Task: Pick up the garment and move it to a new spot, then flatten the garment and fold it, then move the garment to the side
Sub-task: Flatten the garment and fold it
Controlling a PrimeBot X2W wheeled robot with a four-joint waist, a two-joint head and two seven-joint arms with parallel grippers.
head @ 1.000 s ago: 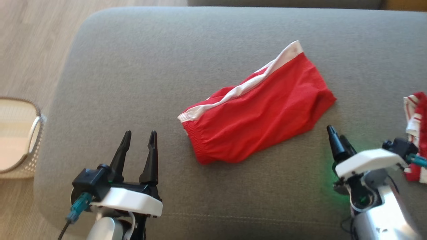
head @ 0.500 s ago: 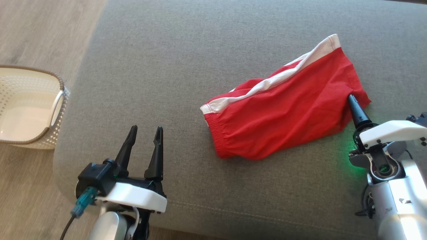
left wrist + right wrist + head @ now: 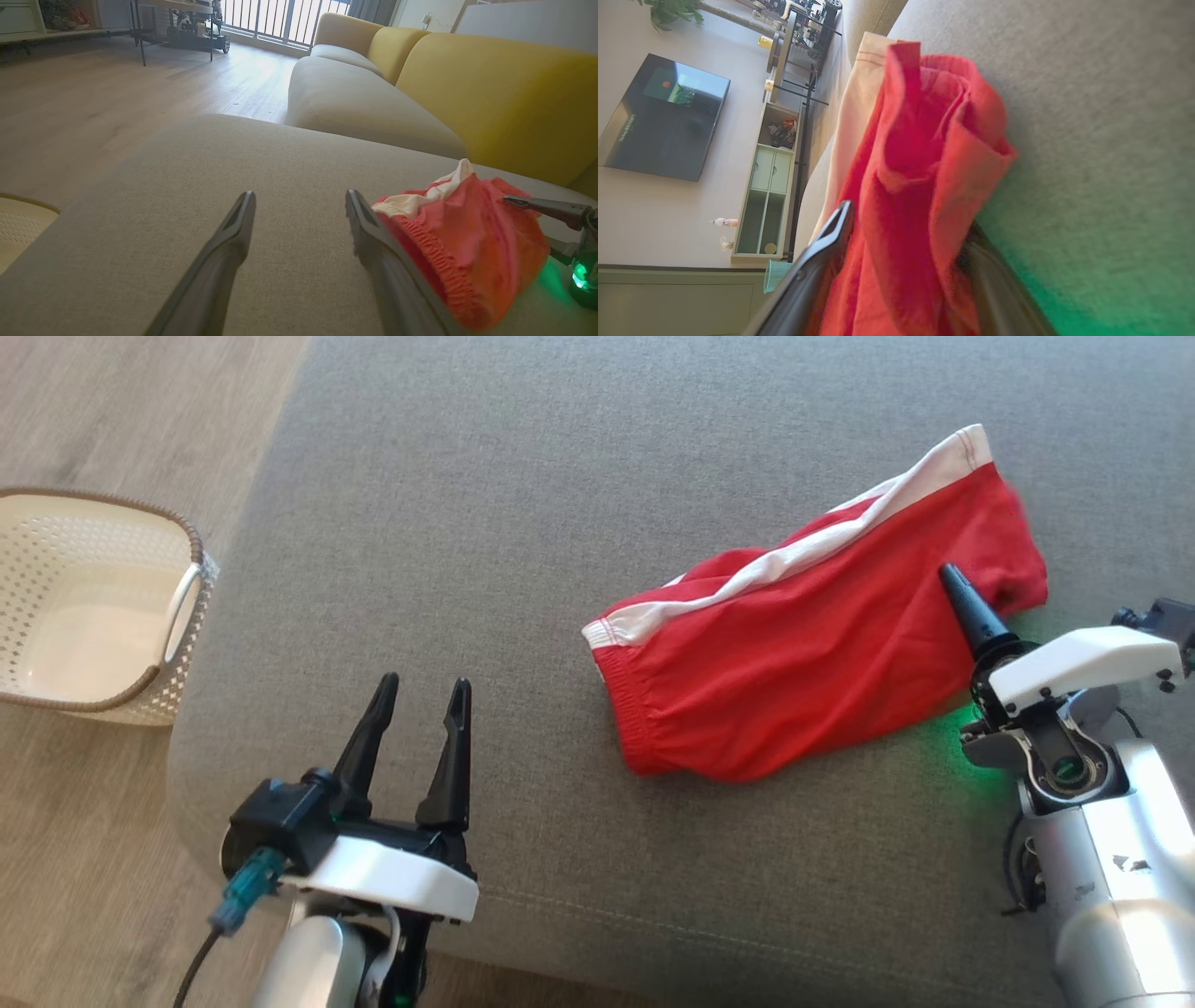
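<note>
Left gripper (image 3: 424, 681) is hovering at the lower left over the grey sofa cushion (image 3: 523, 523), fingers spread wide. Right gripper (image 3: 952, 577), at the right edge, is also gaping wide and straddling the red garment (image 3: 794, 663), which is lying rumpled right of centre. White basket (image 3: 191, 607) is sitting at the left edge.

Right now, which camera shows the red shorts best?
The head view: the whole red shorts lie in it, white stripe along the far edge, on the grey sofa cushion. The left wrist view shows them side-on, partly behind the left gripper. The right wrist view shows one bunched end between the open fingers of the right gripper.
</note>
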